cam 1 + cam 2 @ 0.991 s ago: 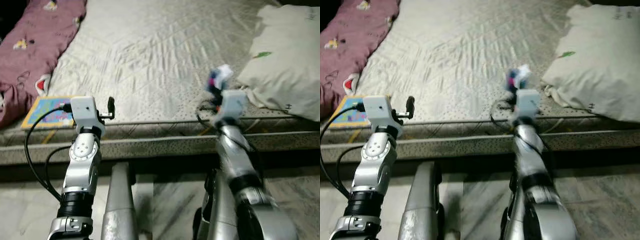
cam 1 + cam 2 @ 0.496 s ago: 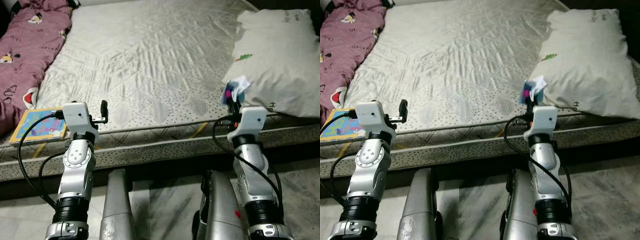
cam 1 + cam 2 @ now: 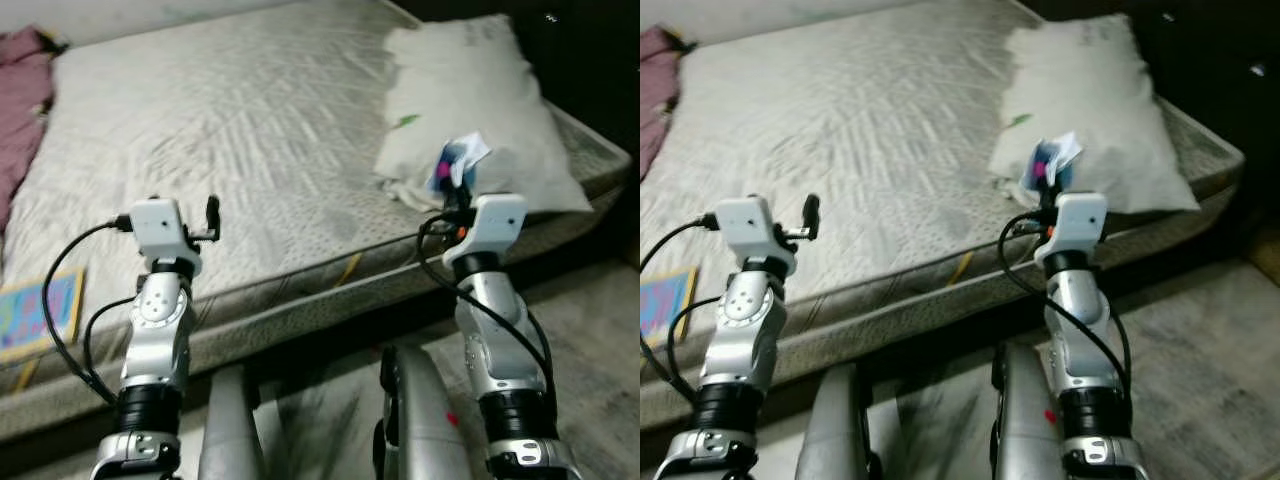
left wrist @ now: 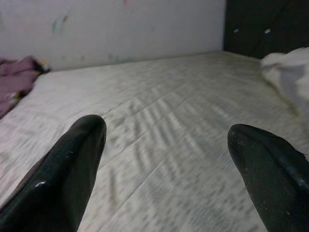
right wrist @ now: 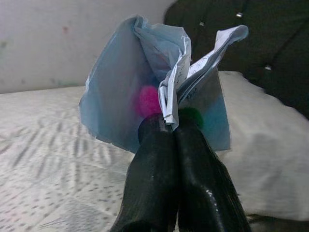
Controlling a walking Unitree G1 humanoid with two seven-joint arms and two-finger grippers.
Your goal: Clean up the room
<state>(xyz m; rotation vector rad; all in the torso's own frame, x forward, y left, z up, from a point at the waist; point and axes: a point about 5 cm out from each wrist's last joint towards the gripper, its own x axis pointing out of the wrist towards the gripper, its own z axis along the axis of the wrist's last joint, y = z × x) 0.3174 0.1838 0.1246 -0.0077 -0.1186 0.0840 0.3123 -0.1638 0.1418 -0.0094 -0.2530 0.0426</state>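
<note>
Step judged: carry-off. Crumpled pale-blue paper wrapper with pink spot clamped in right gripper jaws, above grey quilted mattress. Left gripper jaws apart, nothing held. Next: disposal spot required.

A bare quilted mattress fills the middle of the scene. A pale pillow lies on its right end (a small green mark shows on the cover). A maroon blanket is bunched at the mattress's far left edge. Grey patterned floor runs below the mattress's front edge.
</note>
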